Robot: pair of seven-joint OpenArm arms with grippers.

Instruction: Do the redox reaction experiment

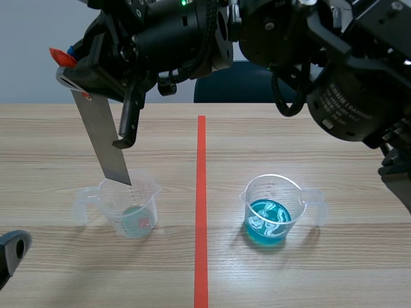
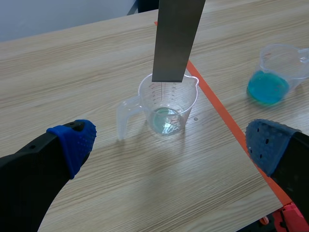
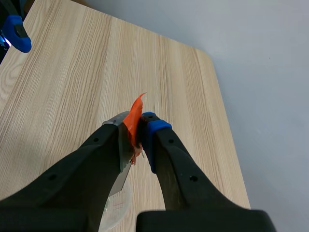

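Right gripper (image 3: 137, 126) clamping taped top of metal strip (image 1: 103, 138), upper left of scene view; strip's lower end hanging at rim of clear measuring cup (image 1: 131, 208), lower left; left gripper (image 2: 171, 140) standing wide, holding nothing; cup of blue liquid (image 1: 270, 212) sitting right of centre.

The metal strip (image 2: 176, 38) runs out of the left wrist view, so its held end is unseen there. In the right wrist view the right pincer (image 3: 136, 134) covers all but a sliver of it and most of the clear beaker (image 3: 116, 208). The left pincer (image 2: 171, 142) shows in the scene view only as one finger (image 1: 13, 249), cut off at the corner. The scale marks on that beaker and on the blue-liquid beaker (image 1: 270, 208) are too small to read.
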